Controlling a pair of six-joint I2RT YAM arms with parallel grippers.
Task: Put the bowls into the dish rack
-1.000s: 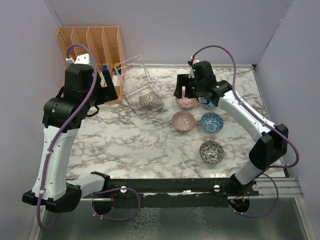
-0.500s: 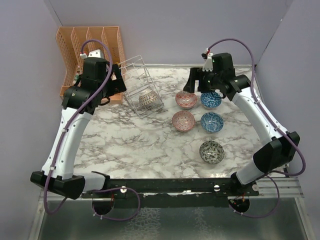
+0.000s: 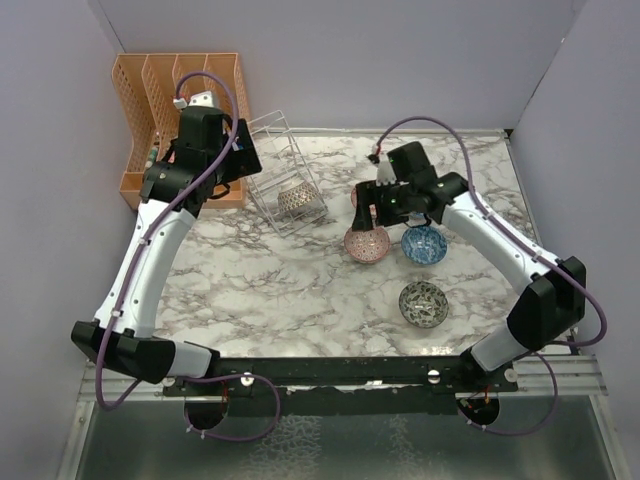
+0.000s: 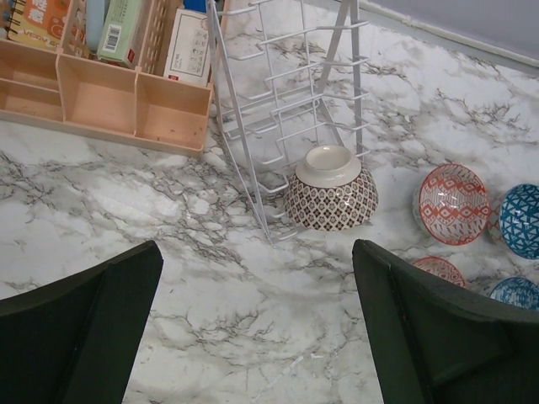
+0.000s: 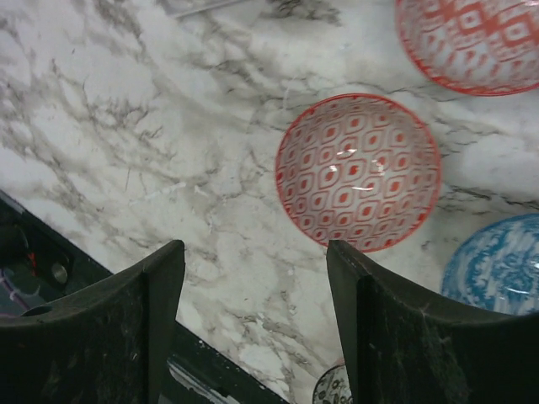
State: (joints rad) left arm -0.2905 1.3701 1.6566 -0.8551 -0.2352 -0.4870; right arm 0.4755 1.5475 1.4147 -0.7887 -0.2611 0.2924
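The wire dish rack stands at the back left. A brown bowl rests upside down against the rack's lower wires. On the marble lie a pink bowl, a second pink bowl behind it, a blue bowl and a dark bowl. My right gripper hovers open just above the pink bowls, holding nothing. My left gripper is open and empty over bare marble, left of the rack.
A peach slotted organiser with boxes in it stands against the back wall, left of the rack. A further blue bowl shows at the left wrist view's right edge. Grey walls close the back and both sides.
My right gripper swung from the back bowls toward the near pink bowl and its jaws narrowed a little. The left arm stretched out toward the rack. No bowl moved.
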